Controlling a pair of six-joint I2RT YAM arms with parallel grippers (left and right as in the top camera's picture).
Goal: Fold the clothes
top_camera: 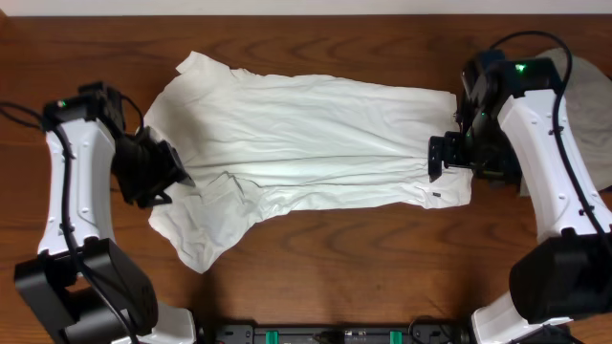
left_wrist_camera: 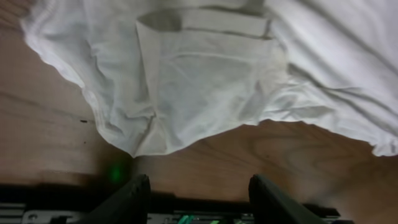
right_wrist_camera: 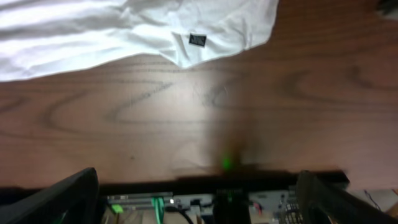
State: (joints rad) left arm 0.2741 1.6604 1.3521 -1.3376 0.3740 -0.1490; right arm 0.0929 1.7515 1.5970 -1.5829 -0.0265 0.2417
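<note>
A white T-shirt (top_camera: 306, 143) lies spread lengthwise across the wooden table (top_camera: 344, 258), with a fold line along its middle. Its sleeves are at the left and its hem at the right. My left gripper (top_camera: 180, 178) hangs at the shirt's left end beside the lower sleeve (left_wrist_camera: 186, 81). In the left wrist view it (left_wrist_camera: 199, 180) is open with only bare wood between the fingers. My right gripper (top_camera: 436, 159) is at the hem end. In the right wrist view it (right_wrist_camera: 199, 174) stands wide open and holds nothing, short of the hem corner with a small black tag (right_wrist_camera: 197, 40).
A grey-beige garment (top_camera: 585, 96) lies bunched at the far right edge, behind my right arm. A black rail with green lights (top_camera: 335, 334) runs along the table's front edge. Bare wood shows in front of the shirt.
</note>
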